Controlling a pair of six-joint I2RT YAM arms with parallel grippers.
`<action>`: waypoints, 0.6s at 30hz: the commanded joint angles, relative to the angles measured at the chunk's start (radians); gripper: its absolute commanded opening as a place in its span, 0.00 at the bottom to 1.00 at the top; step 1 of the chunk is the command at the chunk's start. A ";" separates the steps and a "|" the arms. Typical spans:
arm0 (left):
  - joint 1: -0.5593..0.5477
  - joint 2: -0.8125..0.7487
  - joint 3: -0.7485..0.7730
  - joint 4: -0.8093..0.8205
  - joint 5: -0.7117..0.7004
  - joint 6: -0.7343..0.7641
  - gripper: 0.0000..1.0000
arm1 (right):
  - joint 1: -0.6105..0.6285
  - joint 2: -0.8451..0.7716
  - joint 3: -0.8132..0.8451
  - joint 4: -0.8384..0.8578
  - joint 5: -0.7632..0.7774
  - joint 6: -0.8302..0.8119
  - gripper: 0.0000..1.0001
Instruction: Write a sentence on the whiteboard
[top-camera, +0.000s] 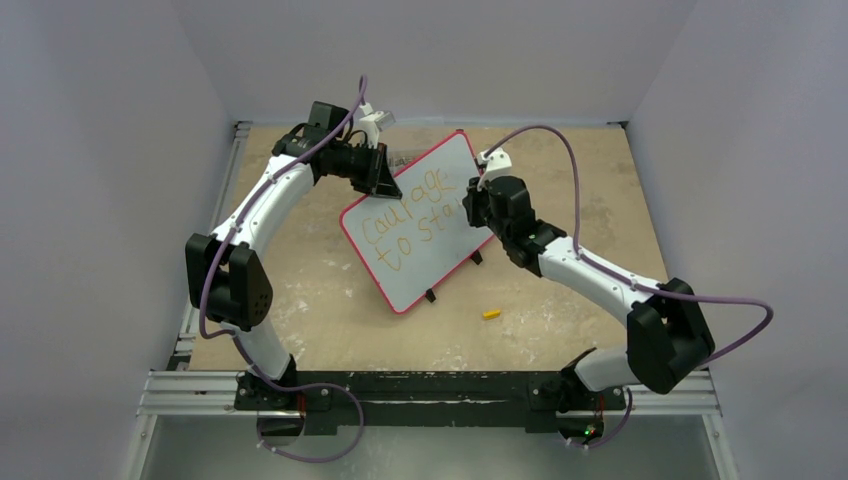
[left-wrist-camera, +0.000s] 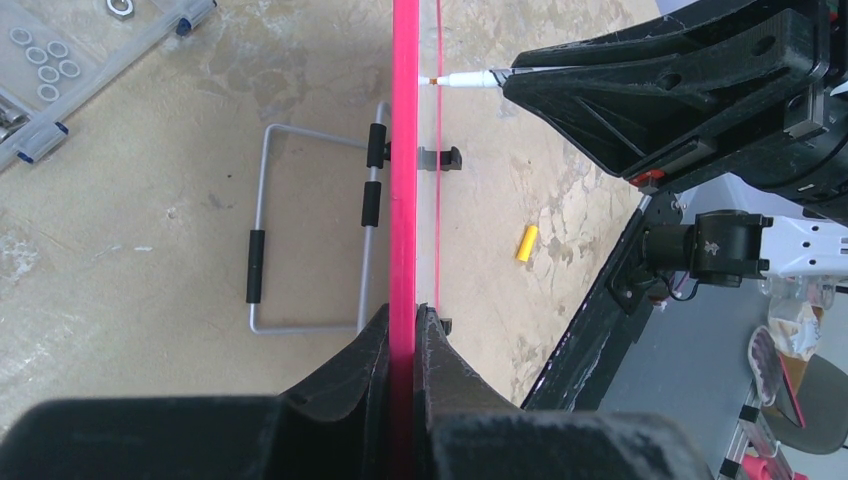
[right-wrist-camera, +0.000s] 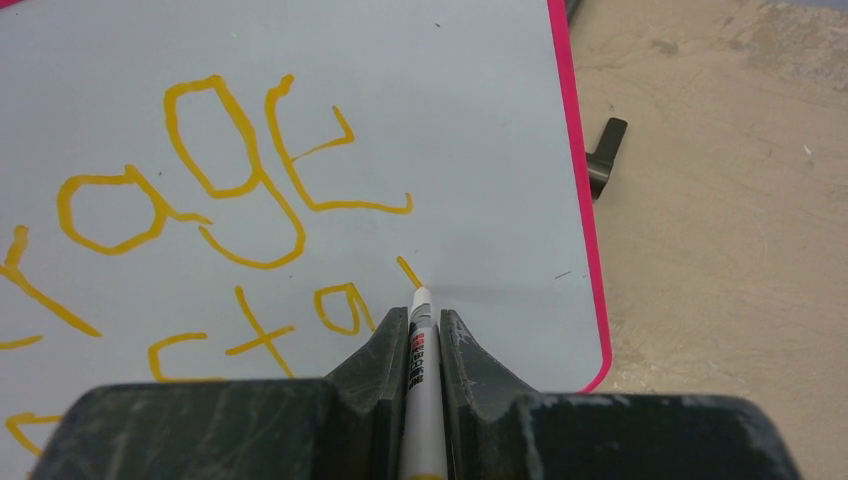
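The whiteboard (top-camera: 425, 272) stands on edge, slanting across the middle of the overhead view. Its upper rim is pinched flat between the shut fingers of the left end effector (left-wrist-camera: 403, 320). It looks a thin, light, stiff panel with a glossy, slippery face, so pen pressure would likely rock or skid it on the bench (top-camera: 320, 300). The rim is the sensible place to hold it, clear of the writing. The right end effector (right-wrist-camera: 420, 325) is closed narrowly on a slim marker (right-wrist-camera: 421, 355), whose tip touches the face at a short fresh stroke. The smooth barrel may slide back under a hard push. The sentence (top-camera: 408, 213) so far reads "courage" over "to sta". In the right wrist view only a modest blank strip separates the tip from the red rim at right, while the board's lower part in the overhead view is bare. A yellow cap (top-camera: 490, 314) lies apart at lower right, and a wire stand (left-wrist-camera: 262, 250) lies flat behind the board.
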 joint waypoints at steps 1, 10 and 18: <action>-0.023 -0.030 -0.017 -0.070 -0.047 0.064 0.00 | 0.002 0.013 0.066 0.027 -0.021 0.010 0.00; -0.023 -0.028 -0.017 -0.071 -0.049 0.065 0.00 | 0.001 0.030 0.100 0.026 -0.007 -0.001 0.00; -0.024 -0.033 -0.017 -0.072 -0.051 0.065 0.00 | -0.015 0.048 0.119 0.002 0.034 -0.005 0.00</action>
